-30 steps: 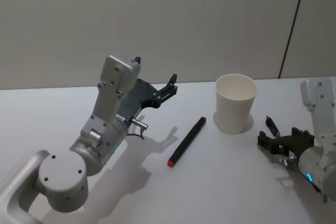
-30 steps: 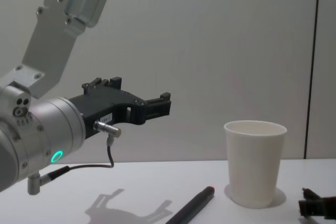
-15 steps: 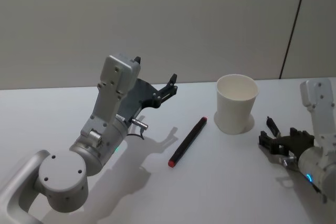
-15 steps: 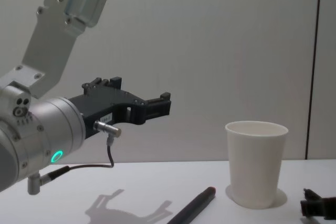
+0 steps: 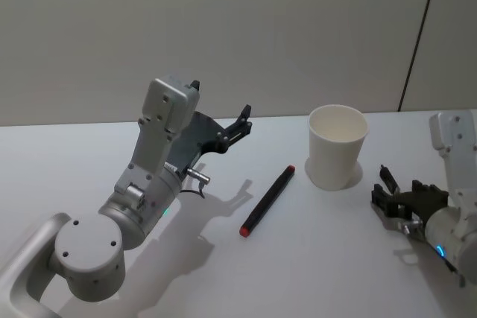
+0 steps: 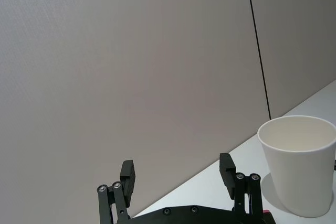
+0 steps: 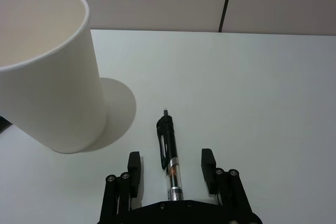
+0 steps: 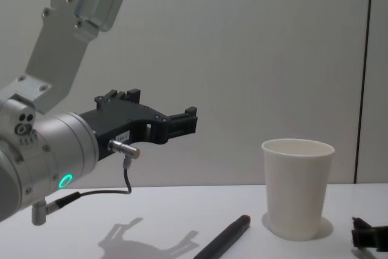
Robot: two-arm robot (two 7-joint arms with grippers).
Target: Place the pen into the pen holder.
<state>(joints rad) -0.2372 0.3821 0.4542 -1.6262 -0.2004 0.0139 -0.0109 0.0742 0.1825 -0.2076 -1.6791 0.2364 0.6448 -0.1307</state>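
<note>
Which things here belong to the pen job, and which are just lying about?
Job: white paper cup; black clip pen, straddled by the open right gripper.
Lying about: red-tipped black pen, untouched mid-table, likely spare. The left gripper is raised, open, idle.

You're looking at the pen holder (image 5: 337, 147) standing on the table (image 5: 313, 258), a marker (image 5: 266, 200) lying to its left and nearer you, the pen (image 7: 167, 140) lying to its right between the right gripper's (image 7: 171, 167) spread fingers.

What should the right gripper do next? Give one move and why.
Probably close the right gripper on the pen: it lies between the open fingers, near the cup. The left gripper hangs raised, idle.
</note>
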